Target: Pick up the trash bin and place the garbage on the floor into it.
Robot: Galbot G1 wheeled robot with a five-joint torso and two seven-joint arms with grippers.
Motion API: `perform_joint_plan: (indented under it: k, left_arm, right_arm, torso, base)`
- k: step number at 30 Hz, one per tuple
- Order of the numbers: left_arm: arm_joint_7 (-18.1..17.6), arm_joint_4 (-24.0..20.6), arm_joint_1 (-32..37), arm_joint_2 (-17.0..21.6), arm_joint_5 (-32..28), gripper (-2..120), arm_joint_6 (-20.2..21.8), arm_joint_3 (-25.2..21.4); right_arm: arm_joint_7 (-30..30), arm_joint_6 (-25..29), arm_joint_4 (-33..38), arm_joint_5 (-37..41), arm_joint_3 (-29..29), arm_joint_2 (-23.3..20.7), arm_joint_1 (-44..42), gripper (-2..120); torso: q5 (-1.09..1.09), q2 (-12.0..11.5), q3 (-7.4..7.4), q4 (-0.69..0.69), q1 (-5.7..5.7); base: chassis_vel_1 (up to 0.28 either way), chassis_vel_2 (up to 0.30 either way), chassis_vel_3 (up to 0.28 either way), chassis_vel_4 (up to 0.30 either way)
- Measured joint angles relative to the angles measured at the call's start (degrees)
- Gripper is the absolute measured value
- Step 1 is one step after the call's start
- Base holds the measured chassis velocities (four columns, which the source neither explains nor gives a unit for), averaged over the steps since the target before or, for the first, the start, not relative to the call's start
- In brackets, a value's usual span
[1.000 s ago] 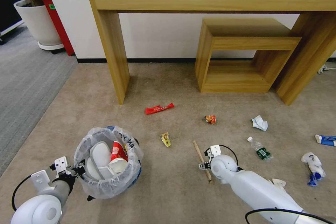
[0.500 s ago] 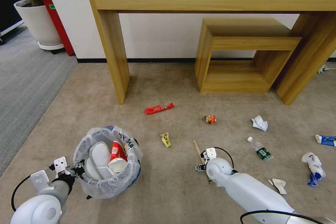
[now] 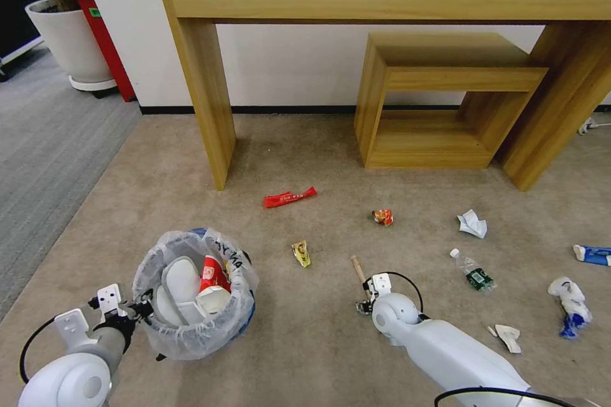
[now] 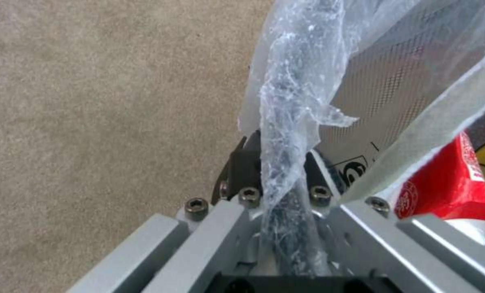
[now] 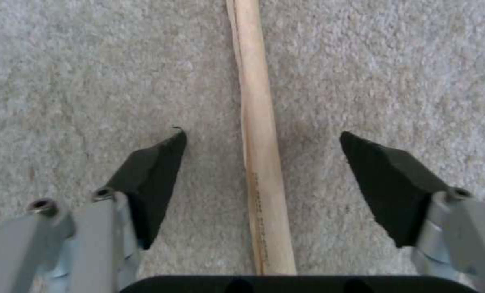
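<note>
Right hand [image 5: 261, 158]: spread wide, low over the floor [image 3: 318, 343], one black finger on each side of the wooden stick [image 5: 259, 162], neither touching it.
Left hand [image 4: 272, 171]: clenched on the rim and bag of the trash bin [image 3: 191, 296], at the bin's near-left side.
Trash bin: one, upright on the tan carpet at the robot's front left; red and white litter lies inside.
Wooden stick: one, flat on the floor, its far end poking out beyond the right wrist.
Other garbage: one red wrapper [image 3: 289, 197], one yellow wrapper [image 3: 301, 252], one orange wrapper [image 3: 382, 217], one crumpled white paper [image 3: 472, 224], one small bottle [image 3: 472, 271], two blue-white packets [image 3: 571, 305], one white scrap [image 3: 508, 336].
Bench [image 3: 382, 0]: one, wooden, behind the litter.
</note>
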Motion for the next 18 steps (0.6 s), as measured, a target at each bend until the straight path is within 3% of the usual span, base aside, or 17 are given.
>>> perform_joint_plan:
  k: [6,18]
  left_arm:
    - [0.0,-0.2,0.0,0.0,0.0,0,-0.1,0.0]
    - [0.0,-0.3,0.0,-0.1,0.0,0,-0.2,0.1]
  right_arm:
    - [0.0,0.5,0.3,-0.3,0.0,-0.1,-0.4,65]
    - [-0.2,1.6,0.3,-1.3,0.0,0.1,-1.6,32]
  torso:
    - [0.01,0.0,0.00,0.01,0.00]
    - [0.02,0.0,-0.01,0.02,0.00]
  base:
    - [0.000,0.000,0.000,0.000]
    - [0.000,0.000,0.000,0.000]
